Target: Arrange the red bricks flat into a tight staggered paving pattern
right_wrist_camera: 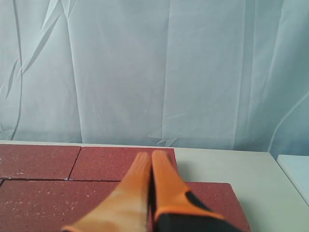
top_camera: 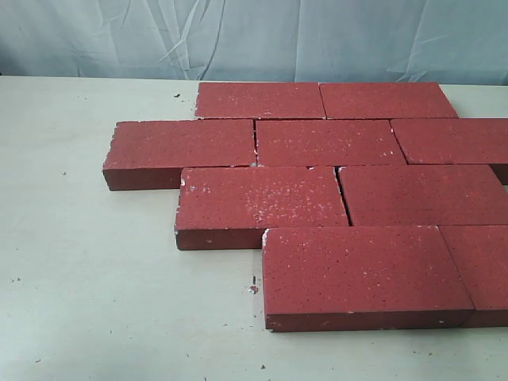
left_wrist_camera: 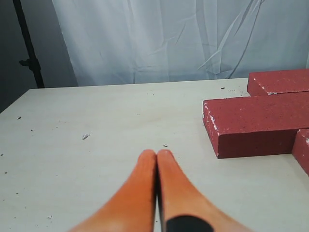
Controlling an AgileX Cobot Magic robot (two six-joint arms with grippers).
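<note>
The left gripper (left_wrist_camera: 156, 153) is pinched closed with nothing in it, over the bare table (left_wrist_camera: 72, 125); the right gripper (right_wrist_camera: 148, 155) is pinched closed too, empty, over the red bricks (right_wrist_camera: 38, 162); they lie flat in four stepped rows, close together, from near the table's back edge toward its front edge.

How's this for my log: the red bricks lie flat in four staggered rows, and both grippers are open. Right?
Not open: the wrist views show the left gripper and the right gripper shut, holding nothing. The red bricks do lie flat in four staggered rows, as the exterior view shows.
</note>
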